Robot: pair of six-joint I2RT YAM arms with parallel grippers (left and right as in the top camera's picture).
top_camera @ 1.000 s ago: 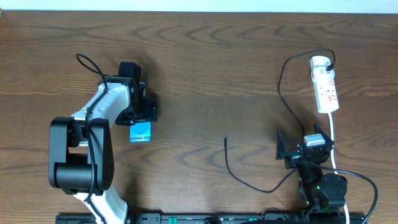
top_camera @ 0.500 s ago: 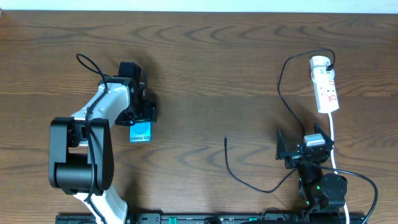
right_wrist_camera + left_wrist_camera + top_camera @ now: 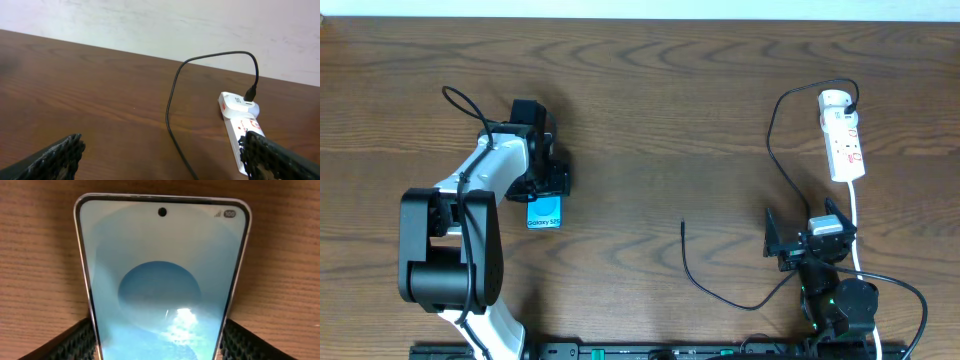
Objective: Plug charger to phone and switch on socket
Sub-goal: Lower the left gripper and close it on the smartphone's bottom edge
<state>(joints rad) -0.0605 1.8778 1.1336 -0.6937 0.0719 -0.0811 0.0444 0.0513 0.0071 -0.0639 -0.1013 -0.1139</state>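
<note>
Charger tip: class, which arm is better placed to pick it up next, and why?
Right. The loose tip of the charger lies nearer the right gripper, which is open and empty. The left gripper has its fingers on either side of the phone, farther away.

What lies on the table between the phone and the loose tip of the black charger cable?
Nothing: in the overhead view, only bare wooden table separates the phone from the charger tip.
</note>
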